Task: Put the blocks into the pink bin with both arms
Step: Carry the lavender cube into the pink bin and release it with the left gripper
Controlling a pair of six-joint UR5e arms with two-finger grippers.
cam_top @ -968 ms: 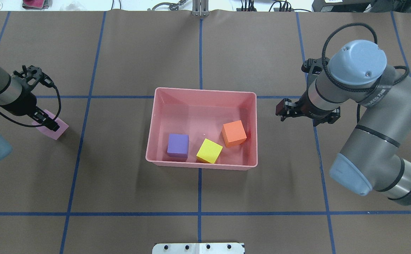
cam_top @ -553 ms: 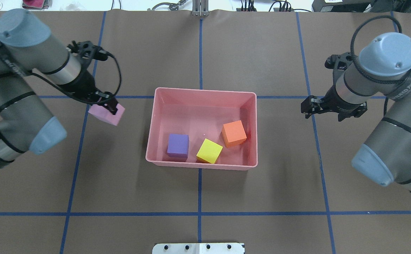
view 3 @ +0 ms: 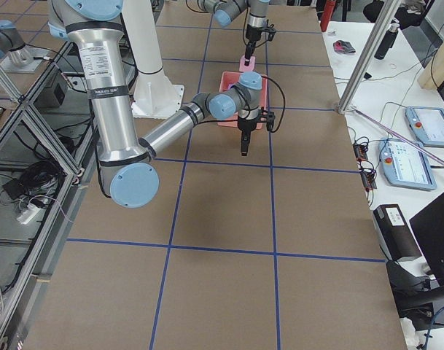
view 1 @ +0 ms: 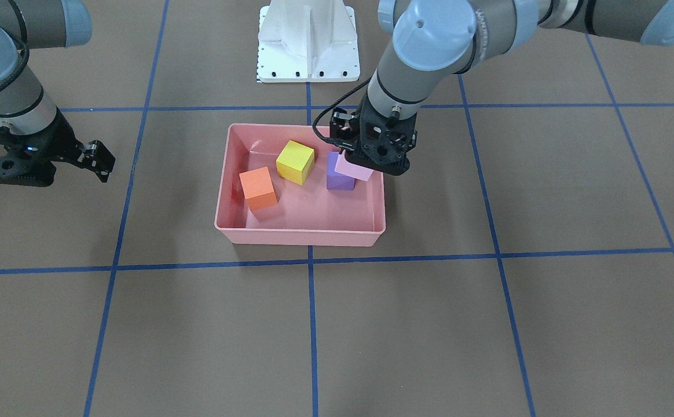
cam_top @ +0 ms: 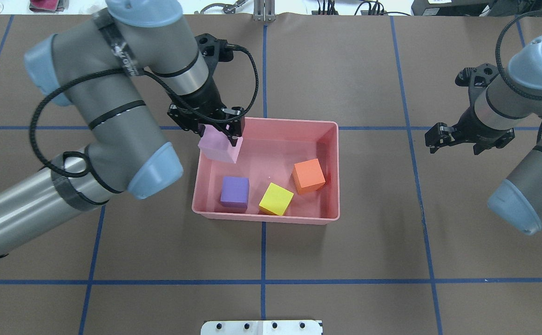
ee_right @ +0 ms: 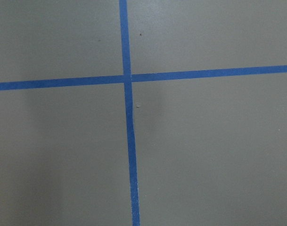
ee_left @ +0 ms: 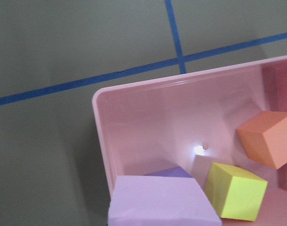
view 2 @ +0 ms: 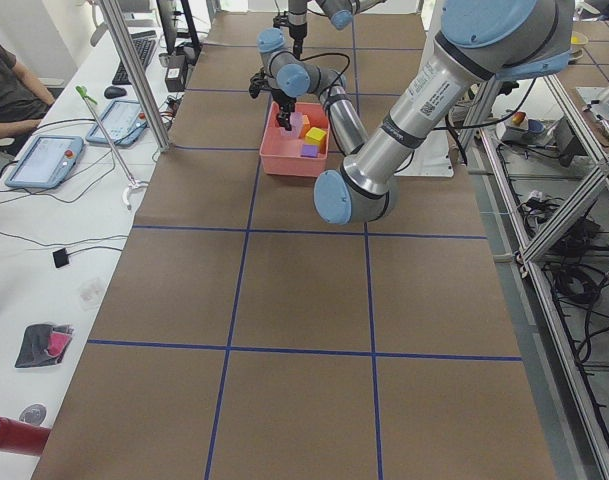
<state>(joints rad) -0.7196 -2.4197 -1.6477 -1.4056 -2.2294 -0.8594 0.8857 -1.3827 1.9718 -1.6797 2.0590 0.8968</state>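
The left gripper (cam_top: 218, 136), clamped on the light pink foam cube (cam_top: 217, 148), holds it over the space just inside one end wall of the shallow salmon-pink plastic bin (cam_top: 271, 120); released here, it would drop into the bin. The right gripper (cam_top: 435, 137) hangs well apart, jaws spread, empty.

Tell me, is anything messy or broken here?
Nothing looks wrong. The orange block, yellow block and purple block sit loosely in the pink bin, and the left gripper holds the light pink block over its corner.
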